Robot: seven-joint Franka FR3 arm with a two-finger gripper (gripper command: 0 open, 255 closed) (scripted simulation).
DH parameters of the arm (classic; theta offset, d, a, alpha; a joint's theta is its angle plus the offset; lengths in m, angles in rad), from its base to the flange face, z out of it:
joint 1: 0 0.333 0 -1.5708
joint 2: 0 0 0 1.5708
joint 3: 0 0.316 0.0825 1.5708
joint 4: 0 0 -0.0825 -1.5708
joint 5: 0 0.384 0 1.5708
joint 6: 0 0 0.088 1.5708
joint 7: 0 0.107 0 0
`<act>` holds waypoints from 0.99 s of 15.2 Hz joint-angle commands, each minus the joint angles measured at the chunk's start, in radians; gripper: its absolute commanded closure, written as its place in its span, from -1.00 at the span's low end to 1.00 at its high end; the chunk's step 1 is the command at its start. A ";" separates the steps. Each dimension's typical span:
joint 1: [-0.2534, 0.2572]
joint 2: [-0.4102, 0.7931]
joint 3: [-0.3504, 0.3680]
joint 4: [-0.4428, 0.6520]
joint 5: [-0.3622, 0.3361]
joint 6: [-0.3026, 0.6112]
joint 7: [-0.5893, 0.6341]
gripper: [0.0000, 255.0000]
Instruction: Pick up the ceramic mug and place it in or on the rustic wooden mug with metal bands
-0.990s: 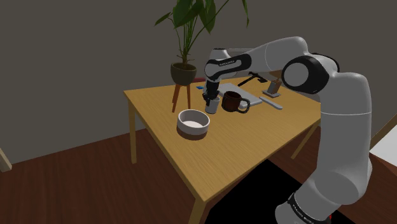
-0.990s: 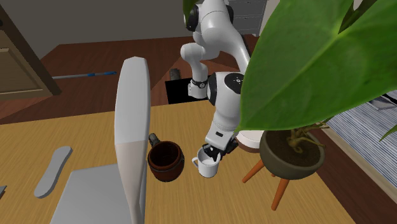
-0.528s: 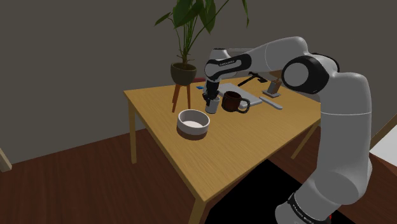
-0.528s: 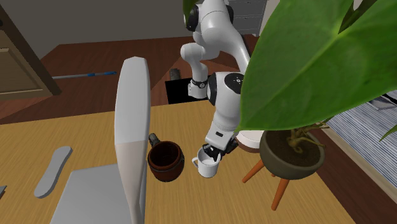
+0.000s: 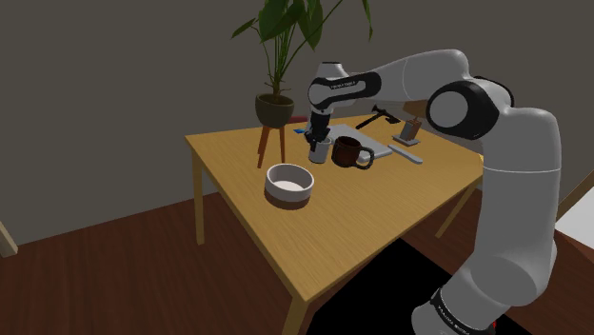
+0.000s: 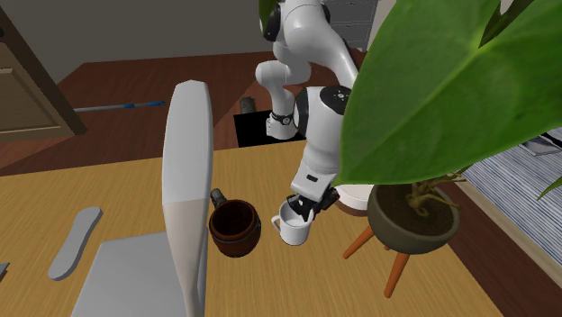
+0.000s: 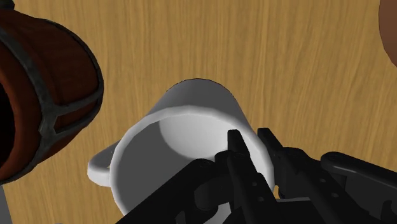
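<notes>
The white mug [image 7: 184, 121] is clasped at its rim by the gripper [image 7: 249, 136]. One finger is placed inside the cup and the other outside, so the wall is pinched between the jaws. The mug is seen toward the far edge of the tabletop [image 5: 381, 205], just beside the dark wooden mug [image 7: 44, 95] with metal bands. Whether it is touching the tabletop cannot be told.

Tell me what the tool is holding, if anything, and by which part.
The tool holds the white mug by its rim wall, one finger inside and one outside, on the side away from the handle.
</notes>
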 commanded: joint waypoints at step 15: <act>0.000 -0.038 -0.002 0.163 0.000 -0.201 -0.010 1.00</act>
